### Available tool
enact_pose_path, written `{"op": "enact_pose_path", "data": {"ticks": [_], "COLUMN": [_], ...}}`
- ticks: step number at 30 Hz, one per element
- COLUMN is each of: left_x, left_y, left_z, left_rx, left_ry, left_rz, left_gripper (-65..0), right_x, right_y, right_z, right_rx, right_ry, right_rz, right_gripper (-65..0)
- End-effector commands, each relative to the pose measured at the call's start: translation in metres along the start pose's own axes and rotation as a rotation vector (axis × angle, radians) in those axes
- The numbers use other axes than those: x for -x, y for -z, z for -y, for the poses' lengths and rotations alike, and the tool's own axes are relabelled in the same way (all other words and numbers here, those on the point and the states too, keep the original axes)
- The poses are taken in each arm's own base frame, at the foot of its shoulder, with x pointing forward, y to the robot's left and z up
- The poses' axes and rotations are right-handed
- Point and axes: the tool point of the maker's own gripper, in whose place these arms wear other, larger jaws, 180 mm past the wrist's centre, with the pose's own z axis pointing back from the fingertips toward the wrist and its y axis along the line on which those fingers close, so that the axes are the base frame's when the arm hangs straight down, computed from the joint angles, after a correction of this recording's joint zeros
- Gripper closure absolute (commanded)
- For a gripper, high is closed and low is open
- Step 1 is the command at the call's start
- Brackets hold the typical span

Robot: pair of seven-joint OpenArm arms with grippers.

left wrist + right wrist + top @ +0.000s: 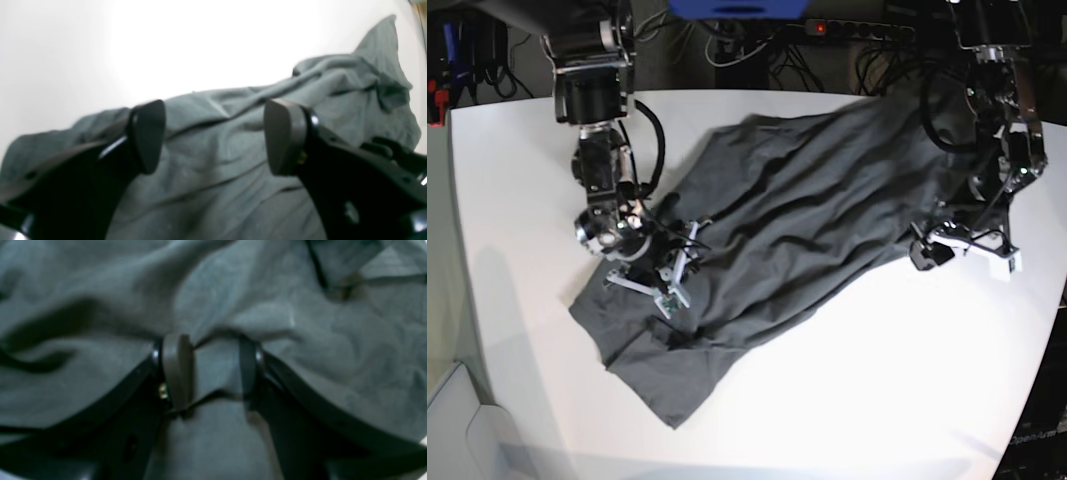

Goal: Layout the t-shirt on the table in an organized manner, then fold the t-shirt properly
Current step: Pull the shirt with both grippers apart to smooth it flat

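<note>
right wrist view: right gripper (210,371) has its jaws parted around a ridge of the t-shirt (267,323); left gripper (213,136) hangs spread above the cloth on the table (847,400).

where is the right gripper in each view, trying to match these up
Left wrist: not in it; only the left gripper, open above the t-shirt.
Right wrist: the right gripper at centre, a ridge of cloth between its jaws.
Base: left of centre, low on the shirt's near-left part.
Shared landmark: the dark grey t-shirt, seen in all three.
</note>
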Motion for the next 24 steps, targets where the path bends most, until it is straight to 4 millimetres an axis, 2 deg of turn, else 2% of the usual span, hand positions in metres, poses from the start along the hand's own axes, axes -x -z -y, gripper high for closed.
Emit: {"op": "enact_pose_path", "data": {"ticks": [1,3,10,12,15,18,21,24], "left_x": [-0.017,-0.021,-0.017,-0.017,-0.020,-0.022,-0.021,-0.009], "left_y": [-0.003,-0.001,0.019,0.024,0.031,0.037,0.041,0.045], "left_z": [0.003,0.002,-0.020,-0.023,-0.026,-0.028,-0.024,-0.007], "left_rx": [0.010,0.008,-0.039,-0.045,-0.052,-0.058,-0.048,-0.013], "left_ry": [0.014,0.007,-0.057,-0.069,-0.087,-0.103,-0.112,-0.141], "left_rz": [0.047,0.055,0.017,0.010,0.005,-0.001,-0.007,-0.024], "left_gripper": [-45.4,-45.4,-45.4,-45.4,-45.4,-45.4,-45.4,-45.4], "right_x": [-0.003,0.011,0.062,0.069,0.094,0.106,0.092,0.057], "right_y": [-0.005,-0.009,-0.028,-0.032,-0.044,-0.049,-0.063,-0.082], "right_z": [0.014,0.023,0.063,0.070,0.087,0.089,0.101,0.103], "right_rx": [0.030,0.047,0.137,0.154,0.195,0.206,0.253,0.297], "right_ry": [-0.015,-0.008,0.094,0.110,0.147,0.171,0.159,0.102], "right_rz": [0.009,-0.019,-0.089,-0.095,-0.130,-0.146,-0.100,-0.006], "right_gripper": [-24.6,-22.8,-14.8,-10.3,-1.0,0.0,0.0,-0.1]}}
